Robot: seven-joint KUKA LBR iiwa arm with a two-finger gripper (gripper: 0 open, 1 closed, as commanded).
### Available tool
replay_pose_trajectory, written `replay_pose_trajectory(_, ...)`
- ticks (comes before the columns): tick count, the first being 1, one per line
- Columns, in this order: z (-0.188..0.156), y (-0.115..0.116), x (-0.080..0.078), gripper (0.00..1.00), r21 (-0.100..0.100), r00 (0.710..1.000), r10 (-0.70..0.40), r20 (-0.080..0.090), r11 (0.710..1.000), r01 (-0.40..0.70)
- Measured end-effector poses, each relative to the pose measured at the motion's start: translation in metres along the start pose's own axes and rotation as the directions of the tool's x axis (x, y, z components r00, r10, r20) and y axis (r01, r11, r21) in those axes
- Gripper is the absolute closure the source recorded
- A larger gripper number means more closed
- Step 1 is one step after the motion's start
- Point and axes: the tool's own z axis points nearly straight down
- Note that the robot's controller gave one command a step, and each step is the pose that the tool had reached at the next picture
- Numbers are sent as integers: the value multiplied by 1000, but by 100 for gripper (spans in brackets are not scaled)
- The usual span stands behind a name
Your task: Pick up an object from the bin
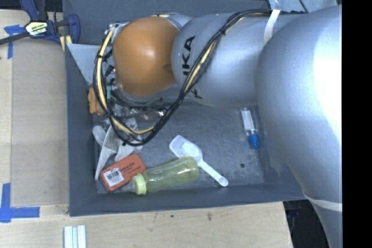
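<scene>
My gripper (129, 112) is low in the bin's left half, its dark body showing under the arm's orange dome amid looped cables. Just below it lie pale, clear plastic pieces (108, 143) against the left wall. An orange box with a barcode label (122, 171) lies in the front left corner. Beside the box, a yellow-green bottle (168, 174) lies on its side along the front wall. A small brown-orange thing (92, 101) sits at the left wall beside the gripper, partly hidden.
A white plastic scoop (196, 158) lies near the bottle's right end. A small clear tube with a blue cap (250, 128) lies at the right, next to the arm. The arm covers the back and right of the bin.
</scene>
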Motion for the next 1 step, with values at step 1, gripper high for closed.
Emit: replay_pose_trajectory(1,13,-4,5,100,2,991,-136,4,991,136)
